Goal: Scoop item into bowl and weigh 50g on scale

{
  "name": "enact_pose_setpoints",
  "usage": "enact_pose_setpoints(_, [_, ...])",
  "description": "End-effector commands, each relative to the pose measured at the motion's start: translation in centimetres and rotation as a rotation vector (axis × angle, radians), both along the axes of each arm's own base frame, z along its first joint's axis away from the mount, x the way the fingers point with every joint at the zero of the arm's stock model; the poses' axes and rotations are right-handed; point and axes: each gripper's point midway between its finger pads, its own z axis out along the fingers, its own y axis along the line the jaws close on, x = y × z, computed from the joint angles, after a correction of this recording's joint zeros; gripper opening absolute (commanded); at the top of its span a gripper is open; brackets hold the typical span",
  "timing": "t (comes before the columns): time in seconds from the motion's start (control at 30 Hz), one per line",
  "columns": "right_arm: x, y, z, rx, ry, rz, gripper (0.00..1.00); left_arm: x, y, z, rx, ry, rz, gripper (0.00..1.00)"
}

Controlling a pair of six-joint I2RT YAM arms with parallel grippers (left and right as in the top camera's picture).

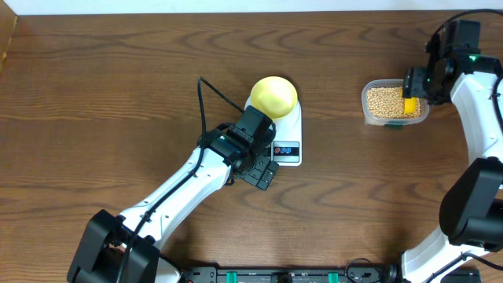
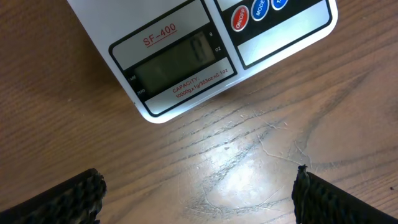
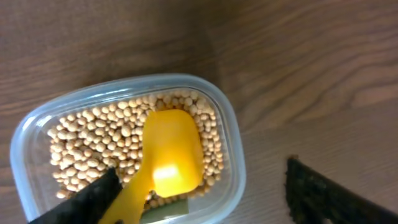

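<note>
A brown wood-grain surface (image 1: 94, 94) fills almost the whole overhead view, its grain running from left to right in darker and lighter streaks. Beyond its far edge lies a narrow pale strip (image 1: 236, 5), too thin to tell whether it is wall or floor, and at the far left corner a lighter wooden band (image 1: 6, 39) runs down the side edge. The light is soft and even, with a dull sheen close up that shows fine scratches (image 2: 249, 140) in the finish.

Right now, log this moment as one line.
left gripper: open, at scale front | bowl: on scale | right gripper: open over tub | scoop: lying in beans
</note>
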Motion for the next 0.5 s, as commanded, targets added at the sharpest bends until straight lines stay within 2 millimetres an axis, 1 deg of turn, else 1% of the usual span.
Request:
enact_pose_setpoints(0.0, [0.2, 2.2, -0.9, 0.100, 0.005, 0.124, 0.95, 0.2, 0.0, 0.3, 0.000, -0.008, 0.017, 0.98])
enact_pose_setpoints(0.03, [0.3, 3.1, -0.8, 0.134, -0.002, 0.174, 0.99, 0.2, 0.0, 0.3, 0.000, -0.007, 0.017, 0.98])
enact_pose_setpoints(0.07, [0.3, 3.9, -0.7, 0.164, -0.010, 0.213, 0.99, 0.2, 0.0, 0.3, 0.000, -0.007, 0.017, 0.98])
enact_pose_setpoints(0.13, [0.4, 4.7, -0.5, 0.206, -0.023, 0.245, 0.99, 0.2, 0.0, 0.3, 0.000, -0.007, 0.017, 0.98])
enact_pose_setpoints(0.33, [0.5, 5.3, -0.4, 0.230, -0.030, 0.254, 0.99, 0.2, 0.0, 0.3, 0.000, -0.007, 0.017, 0.98])
enact_pose_setpoints(0.37, [0.5, 5.2, -0.4, 0.230, -0.032, 0.254, 0.97, 0.2, 0.0, 0.3, 0.001, -0.008, 0.017, 0.98])
enact_pose_setpoints(0.4, [0.6, 5.2, -0.5, 0.228, -0.036, 0.254, 0.88, 0.2, 0.0, 0.3, 0.000, -0.007, 0.017, 0.98])
enact_pose_setpoints(0.47, [0.9, 4.6, -0.4, 0.213, -0.044, 0.202, 0.74, 0.2, 0.0, 0.3, 0.001, -0.008, 0.017, 0.98])
